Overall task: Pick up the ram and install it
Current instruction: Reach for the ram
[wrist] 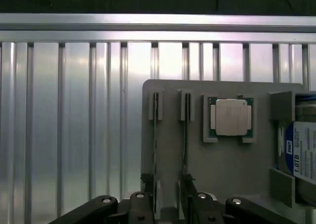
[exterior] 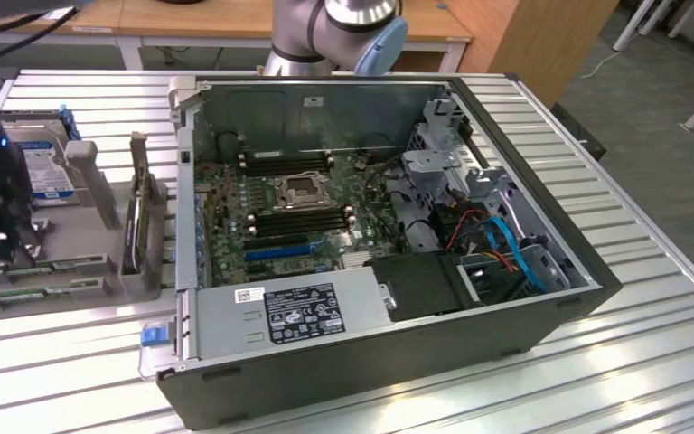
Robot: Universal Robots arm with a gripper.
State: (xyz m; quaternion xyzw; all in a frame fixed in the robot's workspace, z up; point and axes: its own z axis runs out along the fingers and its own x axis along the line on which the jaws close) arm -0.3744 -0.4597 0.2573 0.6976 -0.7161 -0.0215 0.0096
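Two ram sticks stand on edge in slots of a grey holder (wrist: 222, 169). In the wrist view they are thin dark lines, one ram (wrist: 155, 135) beside the other (wrist: 186, 135). In the exterior view the same rams (exterior: 40, 268) show as green strips at the far left of the table. My gripper (wrist: 168, 187) hangs just above the near ends of both sticks, open, its fingers (wrist: 146, 182) apart and holding nothing. In the exterior view the gripper (exterior: 1, 240) is the dark block over the holder. The motherboard's black slots (exterior: 301, 220) lie inside the open computer case (exterior: 540, 271).
A square silver processor chip (wrist: 230, 116) sits in a pocket of the holder beside the rams. A hard drive (wrist: 298, 155) stands at the holder's end. The table (wrist: 74, 125) is ribbed metal. The case walls rise around the motherboard, with cables (exterior: 498, 240) on the exterior view's right.
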